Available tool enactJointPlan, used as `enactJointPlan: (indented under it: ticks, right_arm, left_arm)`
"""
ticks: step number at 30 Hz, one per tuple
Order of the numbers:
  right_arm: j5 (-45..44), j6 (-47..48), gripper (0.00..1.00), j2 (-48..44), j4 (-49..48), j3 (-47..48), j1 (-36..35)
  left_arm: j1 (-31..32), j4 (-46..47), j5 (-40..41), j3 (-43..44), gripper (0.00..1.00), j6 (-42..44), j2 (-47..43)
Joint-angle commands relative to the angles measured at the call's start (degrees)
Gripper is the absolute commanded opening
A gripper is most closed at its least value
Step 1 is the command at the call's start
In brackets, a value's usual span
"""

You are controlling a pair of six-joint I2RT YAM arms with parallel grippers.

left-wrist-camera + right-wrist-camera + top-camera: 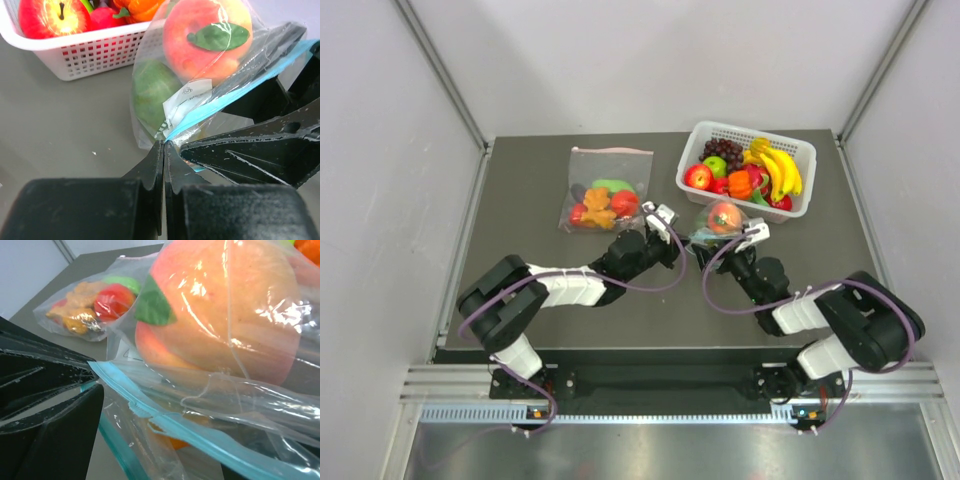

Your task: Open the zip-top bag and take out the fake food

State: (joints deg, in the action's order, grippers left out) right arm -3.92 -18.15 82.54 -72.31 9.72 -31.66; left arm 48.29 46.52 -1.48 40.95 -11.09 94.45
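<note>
The zip-top bag [715,228], clear with a teal-blue zip strip [235,82], lies between my two grippers in front of the basket. Inside it show the fake food: a peach-red fruit [200,45] with a green leaf, a green piece [152,90] and an orange piece [175,441] under the strip. My left gripper [164,145] is shut on the bag's corner at the end of the strip. My right gripper [752,236] stands open, its fingers [55,435] on either side of the bag's zip edge without clamping it.
A white basket [802,152] of toy fruit stands behind the bag at the back right. A larger clear bag [610,190] with a pink-red strip and more toy food lies at the back left. Grey walls close in both sides.
</note>
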Motion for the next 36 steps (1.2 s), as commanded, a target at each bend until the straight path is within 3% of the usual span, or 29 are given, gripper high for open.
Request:
enactJointPlan:
  ticks: [1, 10, 13, 20, 21, 23, 25, 28, 31, 36]
  right_arm:
    - [0.3, 1.5, 0.84, -0.1, -7.4, 4.0, 2.3]
    - [13.8, -0.1, 0.98, 11.8, -15.8, 10.8, 2.3]
    - [17.3, -2.8, 0.98, 13.5, -21.5, 10.5, 2.2]
    - [17.5, -1.7, 0.95, 11.2, -19.6, 10.3, 2.3]
    - [17.6, -1.6, 0.95, 10.7, -19.1, 10.2, 2.3]
    - [17.4, -1.3, 0.95, 9.6, -18.0, 9.5, 2.3]
    - [17.4, -1.4, 0.95, 9.0, -18.0, 9.0, 2.7]
    - [17.8, -1.9, 0.95, 8.7, -18.1, 8.5, 3.7]
    - [18.9, -3.2, 0.95, 8.7, -19.1, 8.2, 4.7]
    - [21.9, -8.0, 0.95, 8.8, -19.9, 8.4, 8.0]
  left_arm:
    - [-2.1, -1.4, 2.4, 0.6, 0.00, 2.4, 1.1]
    - [-0.9, -0.9, -4.8, -1.0, 0.00, -0.2, -3.2]
    - [-0.9, -1.7, -5.1, -0.8, 0.00, 0.1, -3.1]
    - [-0.9, -0.1, -7.6, -1.4, 0.00, -0.4, -3.6]
    - [-0.9, -0.4, -7.7, -1.6, 0.04, -0.2, -3.8]
    - [-0.9, -0.5, -7.8, -2.7, 0.34, 0.7, -5.7]
    - [-1.1, 0.1, -7.9, -4.2, 0.82, 1.4, -9.1]
    - [-1.9, 1.9, -7.3, -8.4, 0.93, 2.2, -14.3]
    - [-4.7, 2.3, -9.1, -10.8, 0.93, 2.0, -17.1]
    - [-10.4, 13.8, -24.0, -17.5, 0.96, 0.5, -16.6]
